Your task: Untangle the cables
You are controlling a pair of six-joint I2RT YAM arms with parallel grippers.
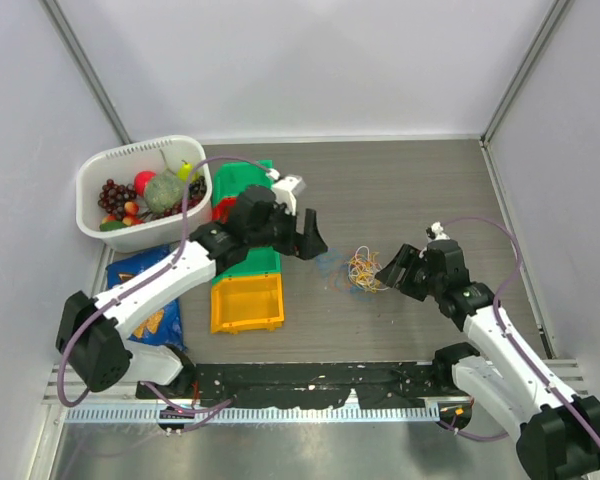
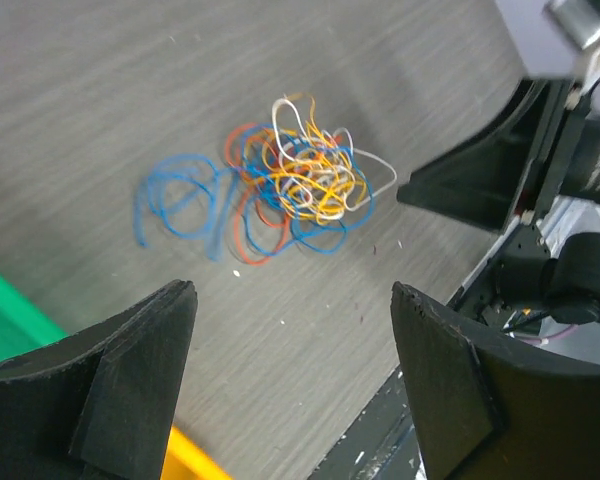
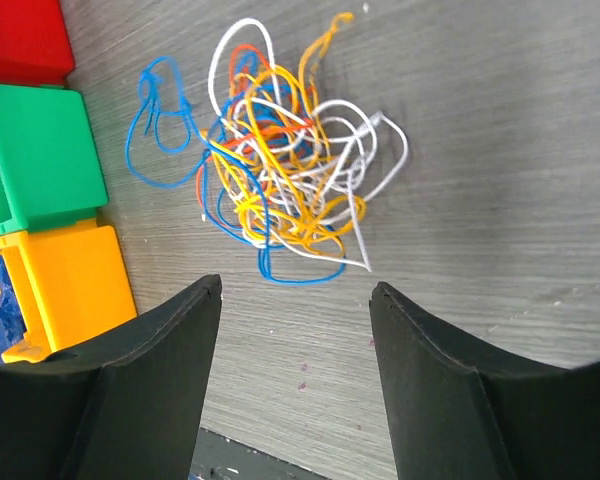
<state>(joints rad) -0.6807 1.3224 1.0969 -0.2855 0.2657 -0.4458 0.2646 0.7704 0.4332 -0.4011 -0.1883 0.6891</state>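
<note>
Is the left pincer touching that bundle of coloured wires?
Apart. The left wrist view shows bare table between the open left pincer and the wire bundle; neither fingertip reaches a strand.

Overhead view reads bright and even on my screen; the arms throw only soft, faint shadows on the table (image 1: 400,190). Left wrist view is a little soft, with a blown-out white patch at top right. Right wrist view is sharpest: the cables (image 3: 290,180) are crisp, while the dark fingers (image 3: 150,390) in the foreground show almost no detail.
</note>
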